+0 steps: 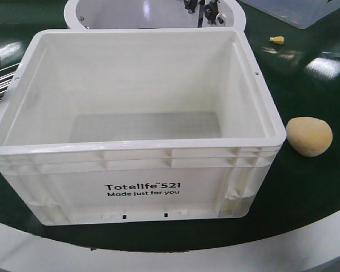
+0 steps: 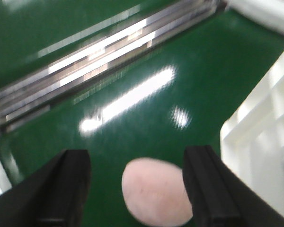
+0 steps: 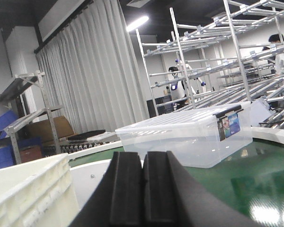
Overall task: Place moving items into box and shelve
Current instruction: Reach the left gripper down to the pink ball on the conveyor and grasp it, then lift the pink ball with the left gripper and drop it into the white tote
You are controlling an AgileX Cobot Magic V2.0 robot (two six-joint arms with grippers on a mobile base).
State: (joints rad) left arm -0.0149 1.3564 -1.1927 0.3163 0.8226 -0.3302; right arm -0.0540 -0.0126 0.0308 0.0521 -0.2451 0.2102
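You've got the large white rectangular plastic crate (image 1: 141,170), black "Totelife 521" print on its front wall, sitting upright on the glossy green desk (image 1: 311,192) close to the desk's curved white front edge. The pale yellow-tan rounded lump (image 1: 309,136) lies on the desk just right of the crate's front right corner, near it but not touching, outside the crate. The pinkish-brown rounded lump (image 2: 156,196) is also out on the green surface; your left wrist view is blurred, but it shows this lump low between the two black fingers of your left pincer (image 2: 135,189), with the crate's ribbed wall off to the right. That pincer is spread wide. The right-hand finger (image 2: 206,189) overlaps the lump in that view, contact can't be told, and the other finger is well apart from it, so nothing is gripped. Your right pincer (image 3: 143,189) has its black pads pressed flat together with nothing between them, raised beside the crate rim. Towards the desk's far right side sit a clear lidded plastic storage bin (image 3: 189,137) and a small yellow scrap (image 1: 276,39). Shiny metal rails (image 2: 99,56) run along the desk's left side.
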